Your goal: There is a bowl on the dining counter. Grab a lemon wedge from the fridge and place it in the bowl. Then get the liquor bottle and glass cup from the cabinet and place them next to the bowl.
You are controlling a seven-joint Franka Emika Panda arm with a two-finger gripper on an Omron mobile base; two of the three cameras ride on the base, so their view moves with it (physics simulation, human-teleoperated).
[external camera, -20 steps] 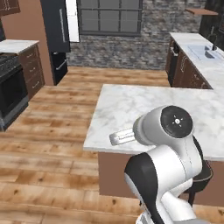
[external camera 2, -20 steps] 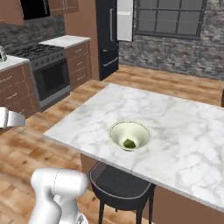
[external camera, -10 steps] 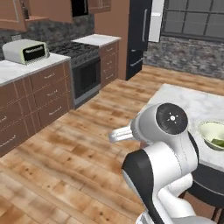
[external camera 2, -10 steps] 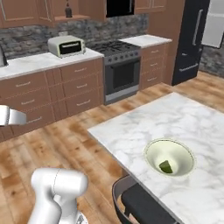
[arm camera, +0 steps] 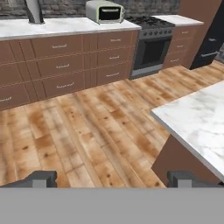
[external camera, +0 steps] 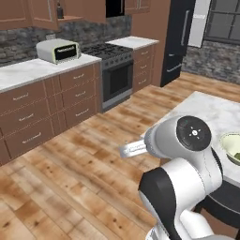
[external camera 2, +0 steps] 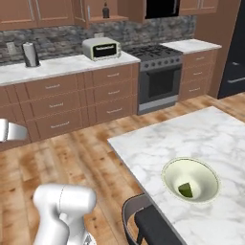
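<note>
Indoors, a rendered kitchen with a wooden plank floor (arm camera: 87, 131). On the right stands the dining counter (external camera 2: 201, 139), a white grey-veined marble slab on a brown wooden base. The bowl (external camera 2: 191, 180), pale cream-green and shallow, sits on this slab near its front edge, and the lemon wedge (external camera 2: 185, 190), a tiny yellow-green piece, lies inside it. From the left base view, the bowl's rim peeks out at the right edge, just past the robot's white arm (external camera: 187, 154).

Across the floor, a long marble worktop (external camera 2: 62, 64) runs over brown drawers with silver handles. A cream toaster oven (external camera 2: 101, 48) rests on that worktop, beside a black stove (external camera 2: 158, 72). Above it, the cabinet (external camera 2: 103, 12) has an open wooden shelf holding the liquor bottle (external camera 2: 105, 9), small and dark. The fridge (external camera: 180, 40), tall and black, stands at the far right of that wall.

From the hand view, the gripper (arm camera: 113, 179) points over bare floor, well apart from the worktop. Its two dark fingertips (arm camera: 41, 178) sit far apart at the bottom corners, spread wide and holding nothing.
</note>
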